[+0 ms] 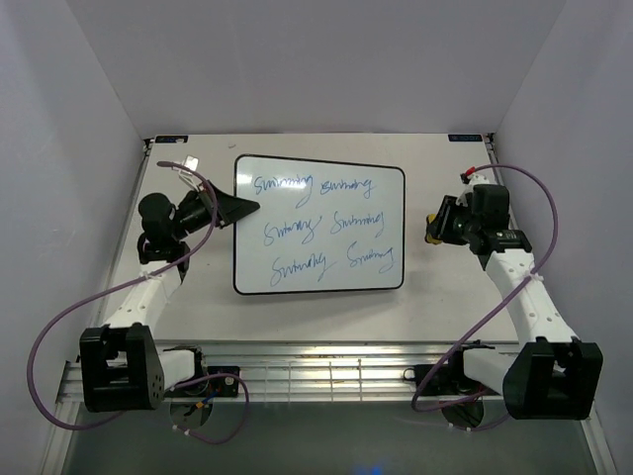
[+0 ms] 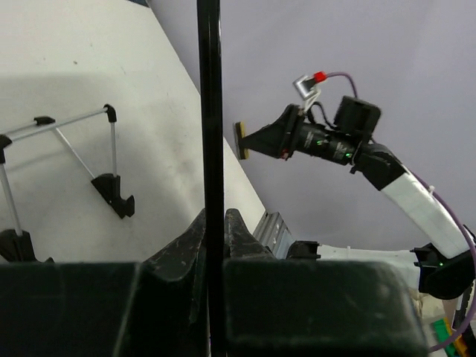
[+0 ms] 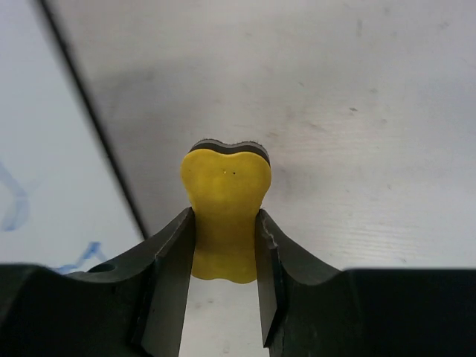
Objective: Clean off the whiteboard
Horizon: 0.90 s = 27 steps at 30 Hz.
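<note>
The whiteboard (image 1: 316, 223) is held up above mid-table with several blue cursive words on it, and its left edge looks raised. My left gripper (image 1: 247, 208) is shut on that left edge. In the left wrist view the black frame (image 2: 210, 111) runs edge-on between the closed fingers (image 2: 214, 216). My right gripper (image 1: 432, 230) hovers just right of the board, shut on the small yellow eraser (image 3: 225, 178). In the right wrist view the board (image 3: 44, 149) shows at the left, apart from the eraser. The left wrist view also shows the right gripper (image 2: 256, 140) with the eraser (image 2: 241, 140).
A folding wire stand (image 2: 74, 141) sits on the table beneath the board. The pale table (image 1: 445, 297) is walled on three sides. A metal rail (image 1: 316, 371) runs along the near edge between the arm bases.
</note>
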Each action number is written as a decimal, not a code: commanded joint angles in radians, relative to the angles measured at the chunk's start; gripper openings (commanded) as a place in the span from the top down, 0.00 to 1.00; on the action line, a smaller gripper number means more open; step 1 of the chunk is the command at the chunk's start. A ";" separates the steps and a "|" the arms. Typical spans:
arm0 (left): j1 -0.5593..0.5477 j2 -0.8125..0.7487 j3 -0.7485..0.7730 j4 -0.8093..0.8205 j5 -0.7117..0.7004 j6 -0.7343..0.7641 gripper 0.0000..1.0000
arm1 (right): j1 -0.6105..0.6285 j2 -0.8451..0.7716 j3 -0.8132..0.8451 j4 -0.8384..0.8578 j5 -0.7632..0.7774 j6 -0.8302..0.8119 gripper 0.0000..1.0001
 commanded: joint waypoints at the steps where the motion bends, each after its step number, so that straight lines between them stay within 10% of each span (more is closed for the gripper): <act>1: -0.043 -0.091 -0.037 0.034 -0.061 -0.034 1.00 | 0.010 -0.058 0.070 0.008 -0.250 0.023 0.61; 9: -0.166 -0.172 -0.198 0.013 -0.197 -0.021 1.00 | 0.215 0.014 0.173 0.016 -0.463 0.040 0.61; 27: -0.201 -0.238 -0.380 0.013 -0.273 -0.046 1.00 | 0.887 0.295 0.405 0.111 0.187 0.074 0.66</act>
